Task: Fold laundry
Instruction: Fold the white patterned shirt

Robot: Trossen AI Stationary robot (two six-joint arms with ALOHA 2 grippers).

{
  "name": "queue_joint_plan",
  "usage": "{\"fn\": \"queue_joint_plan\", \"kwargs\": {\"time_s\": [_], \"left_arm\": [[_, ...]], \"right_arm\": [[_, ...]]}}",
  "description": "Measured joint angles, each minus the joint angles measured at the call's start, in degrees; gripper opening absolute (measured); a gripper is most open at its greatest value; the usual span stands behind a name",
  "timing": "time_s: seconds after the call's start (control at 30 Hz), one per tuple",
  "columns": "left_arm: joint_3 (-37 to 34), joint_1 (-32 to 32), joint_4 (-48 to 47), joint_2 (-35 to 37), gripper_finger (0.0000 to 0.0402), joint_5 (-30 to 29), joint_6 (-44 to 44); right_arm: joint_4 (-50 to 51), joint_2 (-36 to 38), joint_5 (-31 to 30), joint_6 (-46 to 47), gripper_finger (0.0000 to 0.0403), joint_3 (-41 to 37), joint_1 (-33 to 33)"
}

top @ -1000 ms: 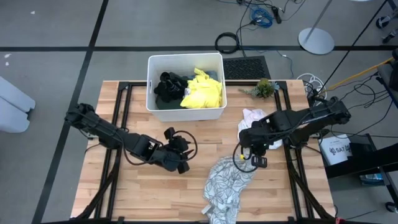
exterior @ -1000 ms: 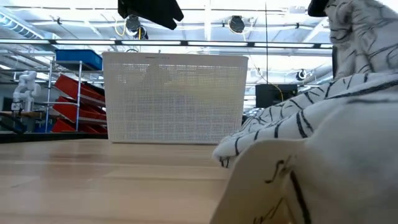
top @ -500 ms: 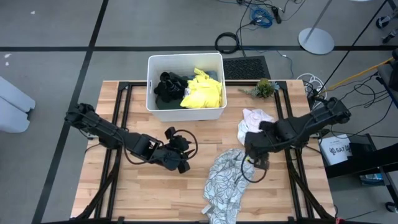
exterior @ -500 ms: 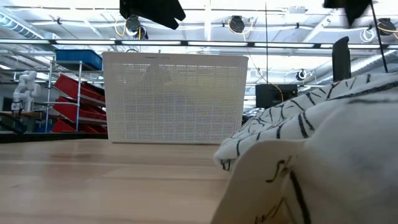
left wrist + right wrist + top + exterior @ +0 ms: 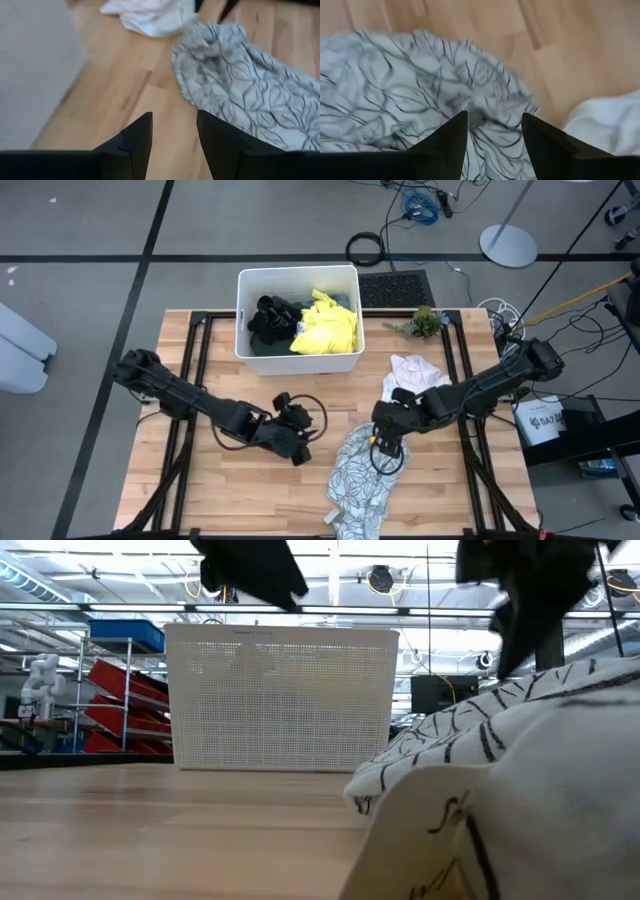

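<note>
The white garment with grey pattern (image 5: 362, 475) lies crumpled on the wooden table, near its front edge and right of the middle, with its near end over that edge. It fills the right of the low view (image 5: 520, 770). My right gripper (image 5: 495, 117) stands open over the garment's far end (image 5: 410, 90), slanting down. My left gripper (image 5: 172, 117) is open above bare wood just left of the garment (image 5: 240, 90), with nothing between its fingers. A plain white garment (image 5: 412, 368) lies bunched behind the patterned one. Yellow (image 5: 325, 325) and black (image 5: 270, 318) garments lie in the bin. My right gripper has its fingers well above the patterned garment's far end (image 5: 485, 107).
The white plastic bin (image 5: 240, 320) stands at the table's far edge, left of the middle; it is the perforated wall in the low view (image 5: 280, 700). A small green plant (image 5: 425, 322) lies at the far right. Bare wood lies left of the left gripper.
My right gripper has let go of the patterned garment's far end, which it held lifted; that end has dropped onto the heap. The gripper then sank and moved toward the table's left, over the cloth. My left gripper has edged toward the garment.
</note>
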State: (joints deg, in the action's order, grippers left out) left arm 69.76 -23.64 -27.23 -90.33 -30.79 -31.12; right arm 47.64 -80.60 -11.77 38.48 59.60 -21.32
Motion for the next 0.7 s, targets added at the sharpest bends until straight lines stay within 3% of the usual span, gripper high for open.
{"fn": "queue_joint_plan", "kwargs": {"time_s": [0.23,0.4,0.5,0.6,0.7], "left_arm": [[0.0,0.98,6.41,-6.65,0.0164,2.64,-0.02],[0.02,3.15,26.98,-13.65,0.0164,15.85,-0.31],[0.04,4.79,35.19,-18.39,0.0164,21.4,-6.52],[0.04,6.87,35.75,-22.46,0.0164,20.59,-12.68],[0.02,8.6,36.27,-26.22,0.0164,18.87,-13.03]], "right_arm": [[-14.81,-0.28,9.88,1.99,0.0172,-12.64,-0.16],[-15.1,-1.51,11.57,3.72,0.0171,-15.64,-0.17],[-15.2,-1.84,11.54,3.74,0.0171,-16.0,-0.17],[-16.37,-1.81,10.32,3.75,0.0171,-16.01,-0.35],[-17.7,-1.81,8.48,3.51,0.0171,-16.01,-0.87]]}}
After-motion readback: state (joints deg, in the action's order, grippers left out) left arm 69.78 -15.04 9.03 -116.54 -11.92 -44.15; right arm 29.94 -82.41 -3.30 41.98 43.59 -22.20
